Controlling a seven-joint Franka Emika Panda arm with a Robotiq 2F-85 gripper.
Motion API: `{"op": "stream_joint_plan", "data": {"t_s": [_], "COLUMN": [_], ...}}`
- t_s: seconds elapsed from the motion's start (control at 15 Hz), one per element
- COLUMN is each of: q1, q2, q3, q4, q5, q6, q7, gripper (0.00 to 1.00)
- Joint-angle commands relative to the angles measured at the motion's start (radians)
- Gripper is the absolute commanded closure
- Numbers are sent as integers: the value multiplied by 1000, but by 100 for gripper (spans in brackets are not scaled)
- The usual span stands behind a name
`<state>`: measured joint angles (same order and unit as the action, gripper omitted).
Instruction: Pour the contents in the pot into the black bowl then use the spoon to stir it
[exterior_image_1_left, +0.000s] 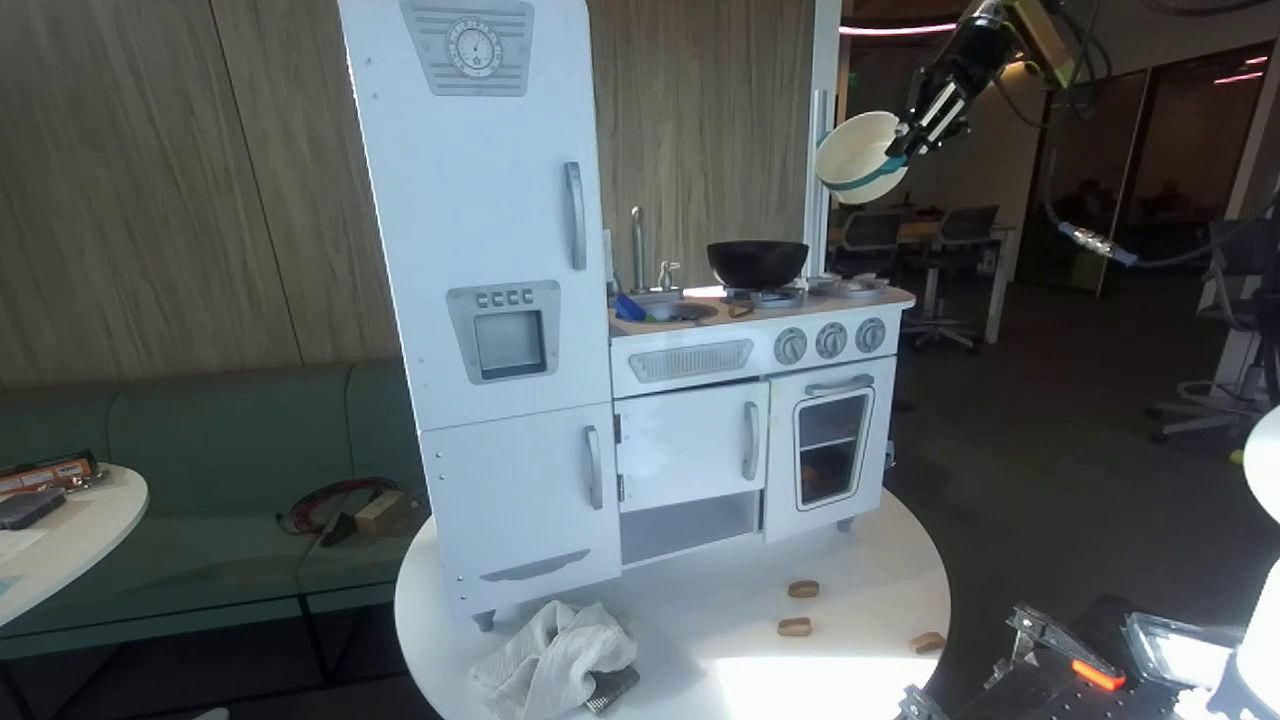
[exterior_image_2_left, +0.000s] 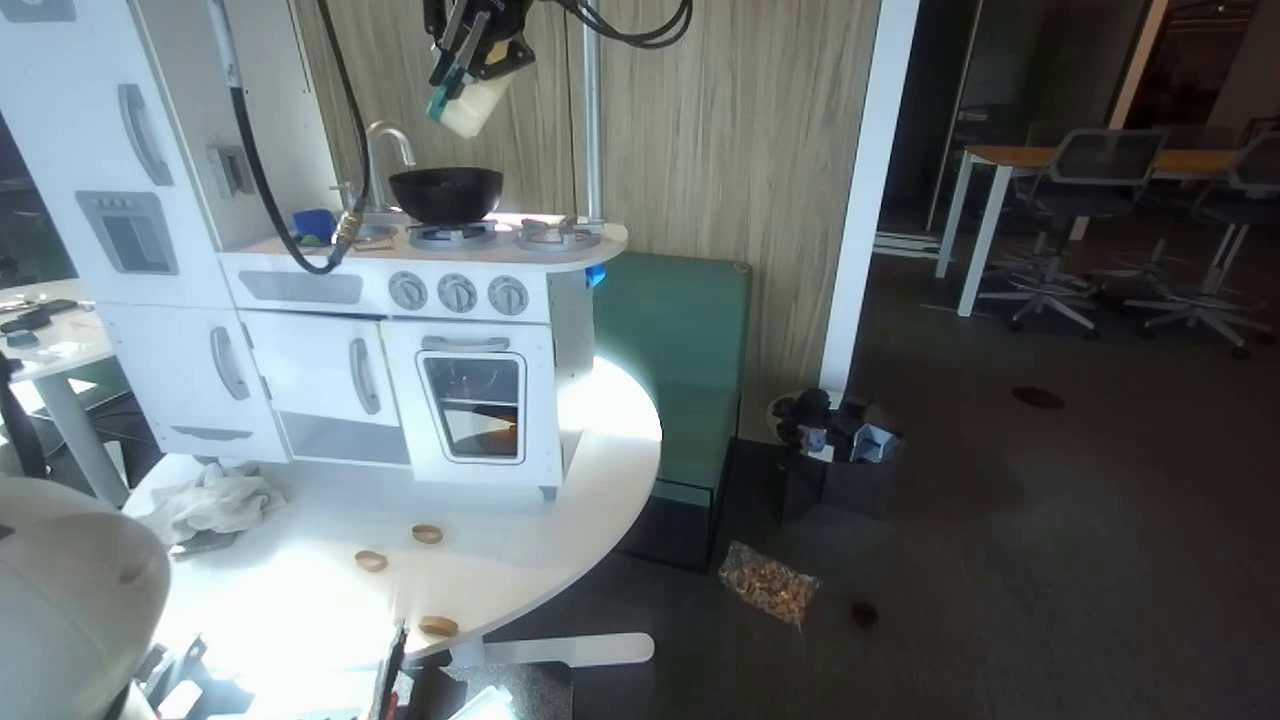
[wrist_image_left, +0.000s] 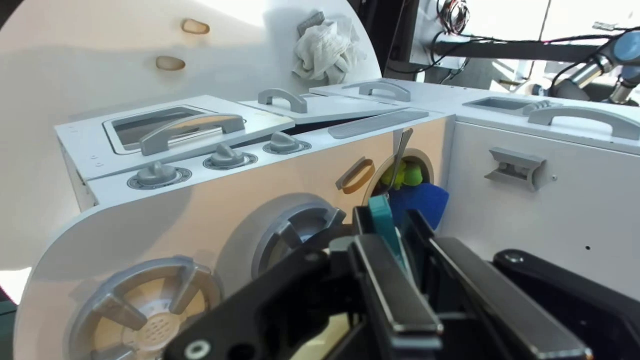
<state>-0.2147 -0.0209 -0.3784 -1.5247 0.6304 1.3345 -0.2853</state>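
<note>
The cream pot (exterior_image_1_left: 855, 150) with a teal rim is tilted well over on its side, up in the air; it also shows in an exterior view (exterior_image_2_left: 475, 106). My gripper (exterior_image_1_left: 903, 143) is shut on its rim; in the wrist view the teal rim (wrist_image_left: 384, 220) lies between the fingers (wrist_image_left: 391, 223). The visible inside of the pot looks bare. The black bowl (exterior_image_1_left: 757, 265) stands upright on a burner, below the pot, also in an exterior view (exterior_image_2_left: 446, 196). Its inside is hidden. A thin metal handle (wrist_image_left: 400, 155), perhaps the spoon's, leans out of the sink.
The sink holds a blue piece (wrist_image_left: 419, 202) and green items (wrist_image_left: 411, 175). A brown oval ring (wrist_image_left: 358, 176) lies on the counter beside it. A second burner (wrist_image_left: 150, 320) is at the counter's end. The tall toy fridge (exterior_image_1_left: 480, 220) adjoins the sink. Brown rings (exterior_image_1_left: 803, 589) and a cloth (exterior_image_1_left: 560, 655) lie on the table.
</note>
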Motion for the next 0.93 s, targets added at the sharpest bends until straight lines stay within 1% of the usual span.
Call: {"op": "stream_joint_plan", "data": {"t_s": [0.0, 0.13, 0.4, 0.87], "q1": [-48, -71, -134, -231], "q2": [110, 152, 237, 376], "q3": [21, 26, 35, 79], "q4": [127, 162, 236, 359], "q5": [45, 46, 80, 149], "q6": [-35, -27, -50, -131], "q7": [42, 65, 92, 104], "gripper": [92, 92, 92, 92]}}
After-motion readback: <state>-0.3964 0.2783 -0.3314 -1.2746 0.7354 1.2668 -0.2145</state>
